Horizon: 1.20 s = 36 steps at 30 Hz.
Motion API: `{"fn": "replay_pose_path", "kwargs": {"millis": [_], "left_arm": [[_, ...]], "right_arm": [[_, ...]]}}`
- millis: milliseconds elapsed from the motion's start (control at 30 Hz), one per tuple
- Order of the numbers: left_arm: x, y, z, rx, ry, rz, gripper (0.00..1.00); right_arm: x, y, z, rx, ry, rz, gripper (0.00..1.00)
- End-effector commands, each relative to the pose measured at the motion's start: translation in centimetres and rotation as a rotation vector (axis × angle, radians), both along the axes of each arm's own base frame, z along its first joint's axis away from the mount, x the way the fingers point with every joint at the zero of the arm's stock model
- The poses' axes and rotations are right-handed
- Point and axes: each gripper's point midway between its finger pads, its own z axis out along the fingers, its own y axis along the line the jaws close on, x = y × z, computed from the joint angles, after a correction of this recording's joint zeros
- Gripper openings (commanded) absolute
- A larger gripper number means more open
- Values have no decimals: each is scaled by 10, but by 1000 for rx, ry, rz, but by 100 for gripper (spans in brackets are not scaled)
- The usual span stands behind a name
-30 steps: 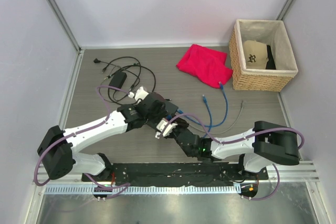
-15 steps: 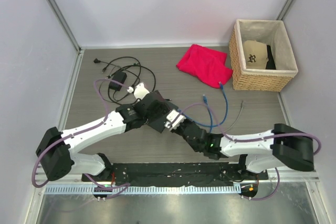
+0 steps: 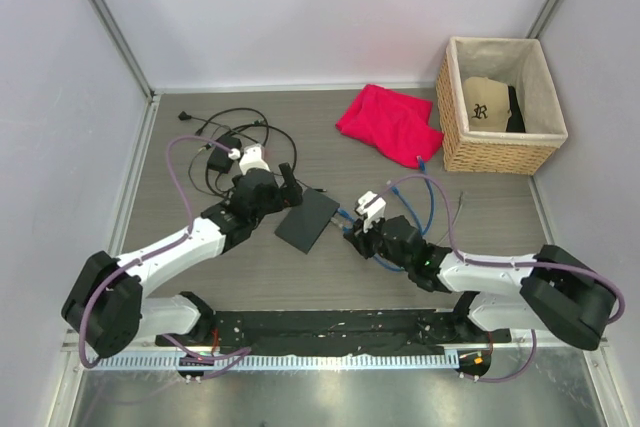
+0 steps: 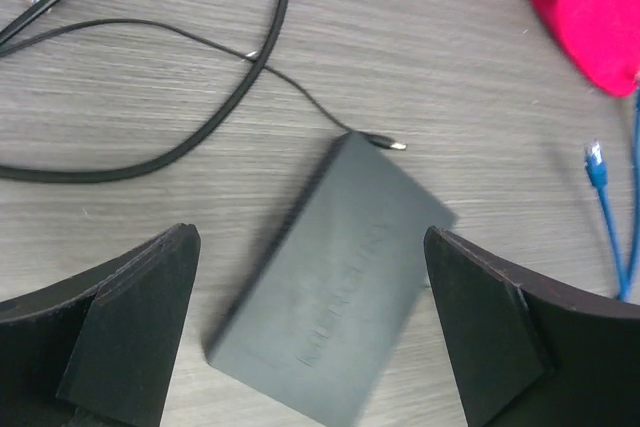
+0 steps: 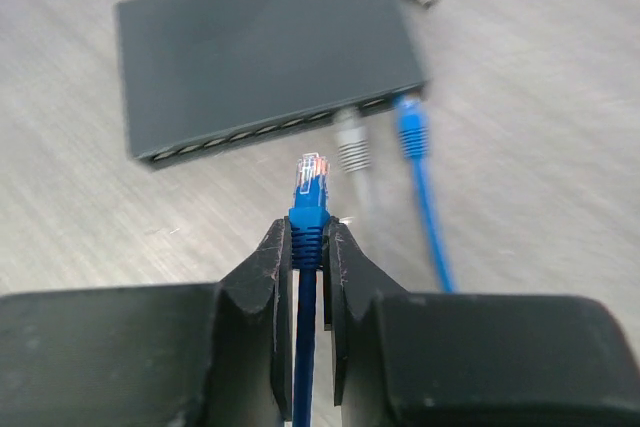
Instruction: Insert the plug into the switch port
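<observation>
The switch (image 3: 308, 219), a flat dark grey box, lies on the table with nothing holding it. My left gripper (image 3: 281, 195) hovers just left of it, open, its black fingers (image 4: 140, 317) standing wide on either side of the switch (image 4: 335, 292). My right gripper (image 3: 354, 235) is to the switch's right, shut on the blue plug (image 5: 311, 179), whose clear tip points at the row of ports on the switch (image 5: 260, 47), a short gap away. A grey plug (image 5: 350, 147) and another blue plug (image 5: 410, 127) sit at that port edge.
A black power brick with tangled black cords (image 3: 222, 152) lies at the back left. A red cloth (image 3: 390, 122) and a wicker basket (image 3: 495, 152) holding a cap stand at the back right. Loops of blue cable (image 3: 425, 187) trail behind the right gripper.
My left gripper has opened, let go of the blue plug and drawn back to the left. The switch still lies flat. My right gripper has moved right, away from it, with the plug.
</observation>
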Motion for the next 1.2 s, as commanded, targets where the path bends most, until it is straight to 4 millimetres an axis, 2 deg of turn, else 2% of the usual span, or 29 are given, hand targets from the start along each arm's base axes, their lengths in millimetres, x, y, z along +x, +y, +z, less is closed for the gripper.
{"fn": "replay_pose_path", "kwargs": {"millis": [0,167,233,267,433,567,767,1167], "left_arm": [[18,-15,12,-9,-152,-164,100],[22,-21,-10,28,-120,-262,100],[27,-21,-24,53,-93,-293,100],[27,-23,-28,48,-81,-310,100],[30,-26,-56,33,17,-374,99],[26,-29,-66,31,51,-403,97],[22,-28,-84,47,115,-409,92],[20,-27,-93,65,157,-413,80]], "right_arm": [[-12,28,6,148,65,125,1],[-8,39,-10,150,67,158,1],[-2,42,-8,155,32,164,1],[-2,42,-17,137,46,171,1],[9,41,-25,136,27,138,1],[17,33,-29,121,14,86,1],[25,34,-30,133,1,64,1],[29,44,-28,153,-3,95,1]]}}
